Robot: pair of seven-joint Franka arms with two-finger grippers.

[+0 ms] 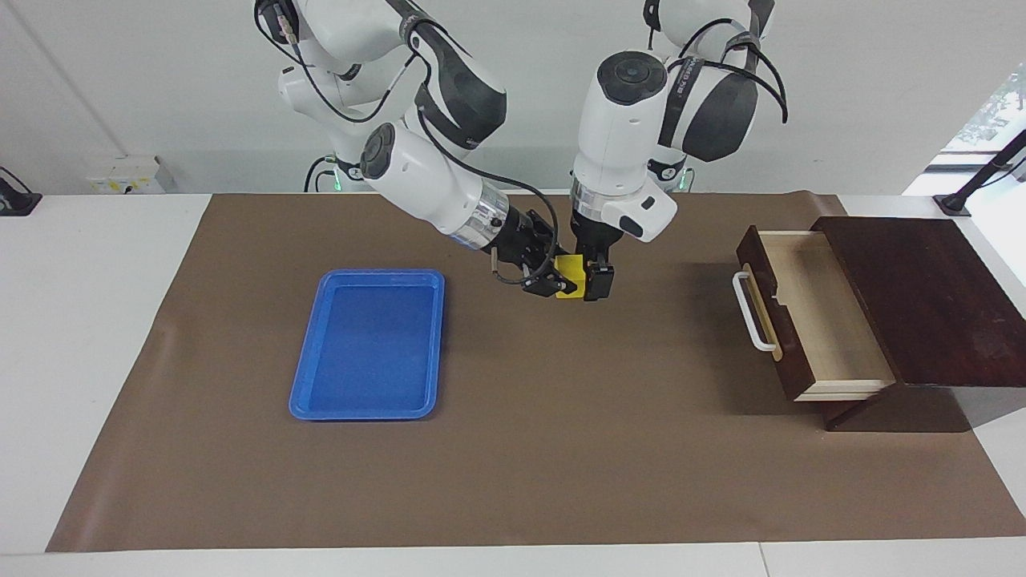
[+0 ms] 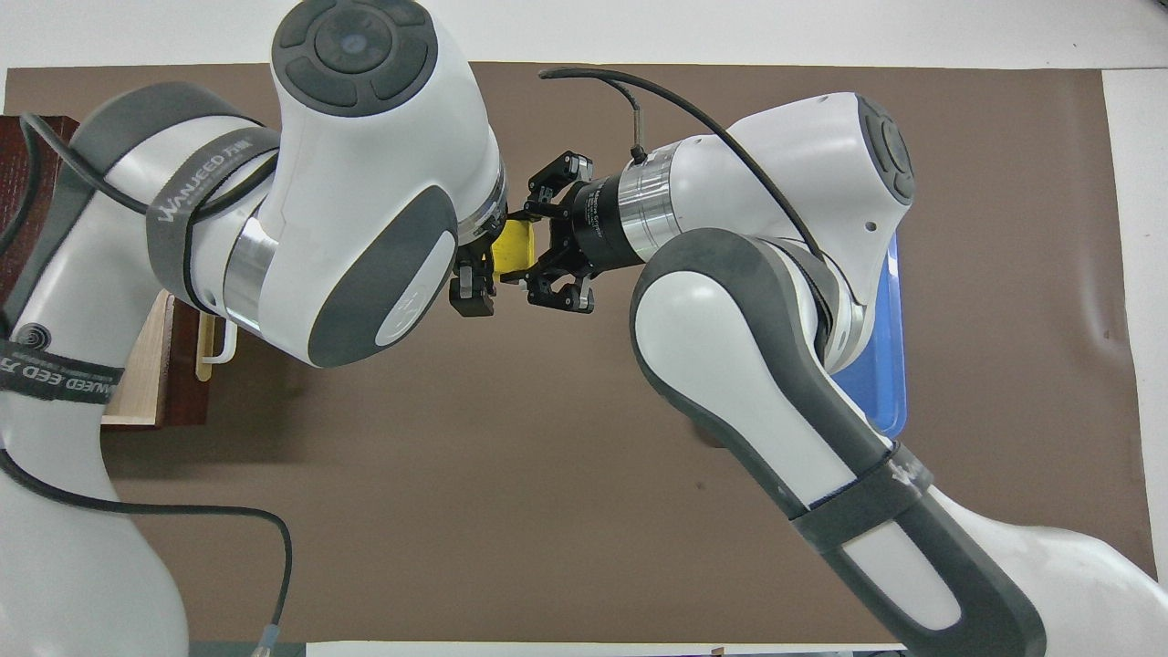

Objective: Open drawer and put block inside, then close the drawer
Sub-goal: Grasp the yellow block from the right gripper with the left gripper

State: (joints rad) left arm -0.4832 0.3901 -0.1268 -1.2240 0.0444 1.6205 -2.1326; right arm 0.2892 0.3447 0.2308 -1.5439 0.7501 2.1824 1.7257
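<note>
The yellow block [image 1: 570, 272] is held in the air over the brown mat, between the blue tray and the drawer. My right gripper [image 1: 559, 282] is shut on it from the tray's side; in the overhead view [image 2: 532, 253] its fingers grip the block [image 2: 511, 251]. My left gripper [image 1: 591, 280] hangs straight down, open, around the block's drawer-side end, one finger [image 2: 474, 294] showing from above. The drawer [image 1: 817, 312] of the dark wooden box stands pulled open, its pale inside bare, white handle [image 1: 752, 312] toward the table's middle.
A flat blue tray [image 1: 369, 344] lies on the mat toward the right arm's end, partly under the right arm from above [image 2: 881, 383]. The dark box top [image 1: 922, 296] sits at the left arm's end of the table. The drawer's corner [image 2: 137, 374] shows under the left arm.
</note>
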